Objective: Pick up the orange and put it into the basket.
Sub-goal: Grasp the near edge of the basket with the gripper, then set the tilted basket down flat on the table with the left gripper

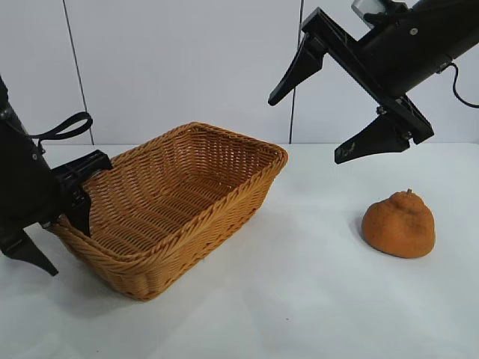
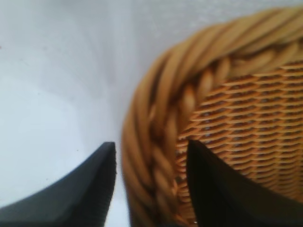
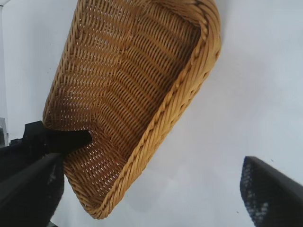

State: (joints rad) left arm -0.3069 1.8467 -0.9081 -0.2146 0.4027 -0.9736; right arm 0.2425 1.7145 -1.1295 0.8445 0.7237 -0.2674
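Exterior view: level with the counter (image 1: 299, 299), facing both arms from a moderate distance. Left wrist view: looks steeply down, very close on the basket (image 2: 156, 156) rim. Right wrist view: looks obliquely down from higher up. All three views share the basket.

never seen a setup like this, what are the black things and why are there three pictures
They are two robot arms at a white table. One picture looks at both from outside; the other two come from cameras on each wrist. The left end effector has one finger inside the wicker basket and one outside, straddling its braided rim. The right end effector hangs open in the air, holding nothing. The orange lies on the table, apart from the basket and untouched.
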